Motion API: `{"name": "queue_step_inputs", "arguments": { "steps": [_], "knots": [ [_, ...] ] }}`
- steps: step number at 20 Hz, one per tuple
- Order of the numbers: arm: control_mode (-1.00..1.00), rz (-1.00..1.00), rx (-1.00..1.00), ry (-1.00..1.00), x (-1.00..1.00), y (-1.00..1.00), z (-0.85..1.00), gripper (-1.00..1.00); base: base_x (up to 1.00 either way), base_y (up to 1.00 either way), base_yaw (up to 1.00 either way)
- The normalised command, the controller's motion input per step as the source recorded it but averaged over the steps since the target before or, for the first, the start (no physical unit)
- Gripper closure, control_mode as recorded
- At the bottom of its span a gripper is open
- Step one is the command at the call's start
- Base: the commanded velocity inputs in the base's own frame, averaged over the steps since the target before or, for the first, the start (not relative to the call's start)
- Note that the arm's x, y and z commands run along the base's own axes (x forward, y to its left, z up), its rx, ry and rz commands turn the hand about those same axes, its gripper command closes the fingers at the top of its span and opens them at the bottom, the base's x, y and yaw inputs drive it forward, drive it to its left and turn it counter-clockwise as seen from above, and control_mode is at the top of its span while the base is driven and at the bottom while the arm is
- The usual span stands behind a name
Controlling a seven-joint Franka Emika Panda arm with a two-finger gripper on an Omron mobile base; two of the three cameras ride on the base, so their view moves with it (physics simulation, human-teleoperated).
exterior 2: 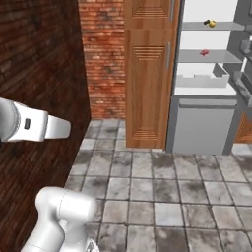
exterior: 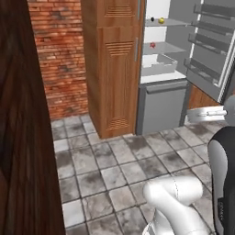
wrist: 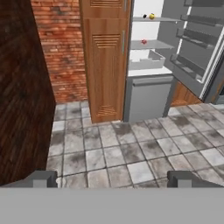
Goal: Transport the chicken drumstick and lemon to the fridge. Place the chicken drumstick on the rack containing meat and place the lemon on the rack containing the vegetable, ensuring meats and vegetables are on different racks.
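Open fridge across the tiles, hand empty and spread wide.

Nearest, the hand [wrist: 112, 179] hangs over the grey tiled floor [wrist: 131, 153] with its fingertips [wrist: 43, 178] far apart and nothing between them. Beyond the tiles stands a wooden cabinet [exterior: 112, 69], and right beside it the fridge [exterior: 165, 69] with its door swung open. Its white drawer [exterior: 158, 65] sits low inside. Above that, the lower shelf [exterior: 163, 47] carries the red meat chunk [exterior: 152, 45]. Farthest up, the upper rack [exterior: 167, 22] holds the lemon [exterior: 161, 20] just beside the dark vegetable [exterior: 153, 19]. I cannot make out the drumstick.
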Motion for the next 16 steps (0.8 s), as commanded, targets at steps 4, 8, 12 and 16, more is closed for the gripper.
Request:
{"name": "queue_step_inputs", "arguments": {
  "steps": [4,8,12,16],
  "knots": [
    [1.00,0.00,0.00,0.00,0.00,0.00,0.00,-1.00,-1.00,-0.78,0.00],
    [1.00,0.00,0.00,0.00,0.00,0.00,0.00,-1.00,-1.00,-0.97,-0.09],
    [1.00,0.00,0.00,0.00,0.00,0.00,0.00,-1.00,-1.00,-0.75,-0.18],
    [1.00,0.00,0.00,0.00,0.00,0.00,0.00,-1.00,-1.00,-0.98,-0.13]
  ]
}}
